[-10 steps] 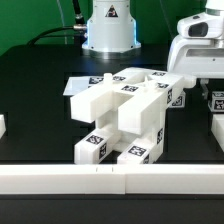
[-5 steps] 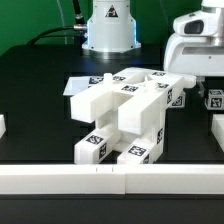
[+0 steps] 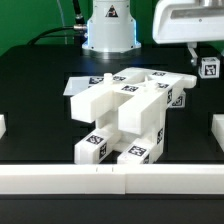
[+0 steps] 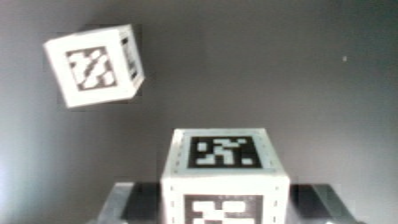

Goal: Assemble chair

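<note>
The partly built chair [image 3: 125, 110], made of matte white blocky parts with black-and-white tags, stands in the middle of the black table. My gripper [image 3: 206, 62] is high at the exterior view's right, well above the table. It is shut on a small white tagged block [image 3: 210, 68]. In the wrist view this block [image 4: 226, 165] sits between my two dark fingers [image 4: 135, 200] with a tag on each visible face. A second loose white tagged block [image 4: 98, 65] lies on the table below.
The robot base [image 3: 108, 28] stands behind the chair. A white rail [image 3: 110, 180] runs along the table's front. White pieces show at the exterior view's left edge [image 3: 2, 126] and right edge [image 3: 217, 130]. A flat white sheet [image 3: 73, 88] lies beside the chair.
My gripper has risen from low beside the chair at the exterior view's right, lifting the small tagged block off the table. The chair has not moved.
</note>
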Available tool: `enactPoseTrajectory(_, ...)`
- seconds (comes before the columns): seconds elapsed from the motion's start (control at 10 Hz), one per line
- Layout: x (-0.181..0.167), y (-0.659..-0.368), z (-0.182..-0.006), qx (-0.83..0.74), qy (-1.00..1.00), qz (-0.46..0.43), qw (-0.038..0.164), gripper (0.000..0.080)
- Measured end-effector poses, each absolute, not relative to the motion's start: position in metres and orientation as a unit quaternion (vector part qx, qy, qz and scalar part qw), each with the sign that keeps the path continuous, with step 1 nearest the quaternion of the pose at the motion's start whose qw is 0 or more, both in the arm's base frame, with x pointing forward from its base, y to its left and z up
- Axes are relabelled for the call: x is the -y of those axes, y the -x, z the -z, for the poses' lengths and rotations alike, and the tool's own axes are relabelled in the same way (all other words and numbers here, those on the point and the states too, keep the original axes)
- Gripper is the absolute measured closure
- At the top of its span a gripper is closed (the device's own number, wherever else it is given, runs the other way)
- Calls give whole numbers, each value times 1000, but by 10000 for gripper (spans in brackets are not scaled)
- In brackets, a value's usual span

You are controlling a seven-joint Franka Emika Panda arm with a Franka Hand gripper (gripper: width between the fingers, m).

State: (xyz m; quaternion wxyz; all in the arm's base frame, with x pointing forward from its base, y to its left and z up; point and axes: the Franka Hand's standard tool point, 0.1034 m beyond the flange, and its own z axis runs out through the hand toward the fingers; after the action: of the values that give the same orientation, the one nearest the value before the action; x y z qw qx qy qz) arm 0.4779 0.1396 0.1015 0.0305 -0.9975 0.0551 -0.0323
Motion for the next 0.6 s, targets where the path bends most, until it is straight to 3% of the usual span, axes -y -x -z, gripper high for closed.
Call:
enactPoseTrajectory(0.5, -138, -476, -96, -44, 998, 26, 27, 515)
enactPoseTrajectory(0.6, -124, -489, -114, -24, 999, 14, 33, 515)
